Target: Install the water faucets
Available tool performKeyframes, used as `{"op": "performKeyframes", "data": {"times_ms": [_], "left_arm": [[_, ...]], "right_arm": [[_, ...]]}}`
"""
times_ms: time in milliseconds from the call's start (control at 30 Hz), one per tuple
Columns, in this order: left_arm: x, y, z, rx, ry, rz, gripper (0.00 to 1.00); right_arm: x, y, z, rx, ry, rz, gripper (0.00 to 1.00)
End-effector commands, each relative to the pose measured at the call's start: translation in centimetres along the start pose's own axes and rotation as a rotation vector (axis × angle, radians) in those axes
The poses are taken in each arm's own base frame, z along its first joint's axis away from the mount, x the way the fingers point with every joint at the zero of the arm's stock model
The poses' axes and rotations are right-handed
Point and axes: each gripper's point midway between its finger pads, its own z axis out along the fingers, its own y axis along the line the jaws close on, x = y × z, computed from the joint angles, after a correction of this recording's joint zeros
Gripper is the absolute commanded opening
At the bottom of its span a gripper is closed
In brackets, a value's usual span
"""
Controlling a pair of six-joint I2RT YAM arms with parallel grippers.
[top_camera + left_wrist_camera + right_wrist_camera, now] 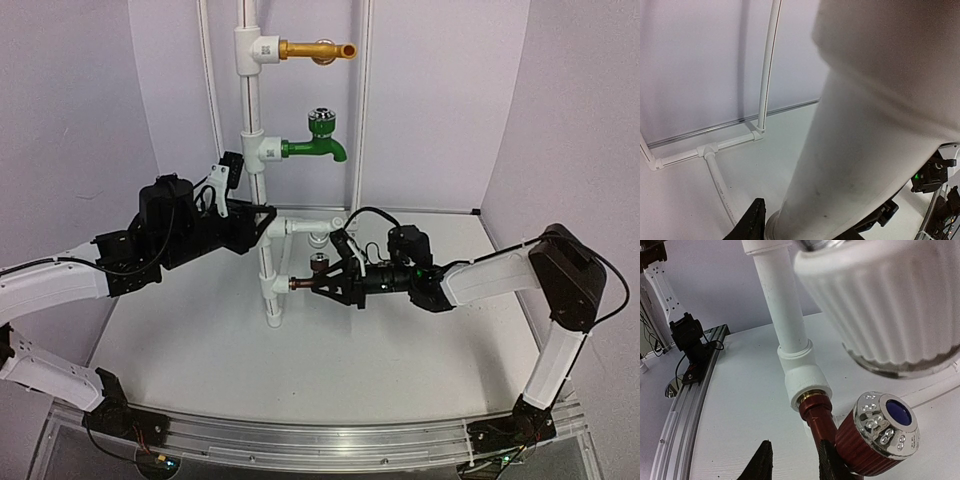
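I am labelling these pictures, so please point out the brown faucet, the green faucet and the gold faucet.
brown faucet (852, 442): right wrist view, on its ribbed brown body.
green faucet (315, 150): top external view, middle of its body.
gold faucet (310, 48): top external view, middle of its long body.

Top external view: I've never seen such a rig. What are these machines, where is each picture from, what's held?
Two robot arms sit at the near edge of a table. The top view looks down from behind them; the others come from wrist cameras. A white pipe stands on the table, carrying a gold faucet and a green faucet. The left gripper clamps that pipe. The right gripper is beside the small brown faucet at the lowest fitting; it holds nothing.
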Motion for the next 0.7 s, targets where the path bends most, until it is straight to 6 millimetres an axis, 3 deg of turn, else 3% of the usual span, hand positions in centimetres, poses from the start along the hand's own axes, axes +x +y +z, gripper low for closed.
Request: {"op": "performKeyframes", "data": {"times_ms": [0, 367, 667], "left_arm": [[-2.8, -1.8, -0.9, 0.076, -0.046, -0.042, 0.00], [-2.8, -1.6, -0.9, 0.077, -0.043, -0.047, 0.00], [-3.0, -1.5, -0.9, 0.074, -0.044, -0.045, 0.00]], "right_arm": [[-3.9, -3.9, -0.5, 0.088, -0.114, 0.000, 0.29], [-6.4, -2.1, -2.3, -0.023, -0.246, 0.060, 0.27], [-4.7, -3.7, -1.1, 0.000, -0.206, 0.083, 0.26]]}}
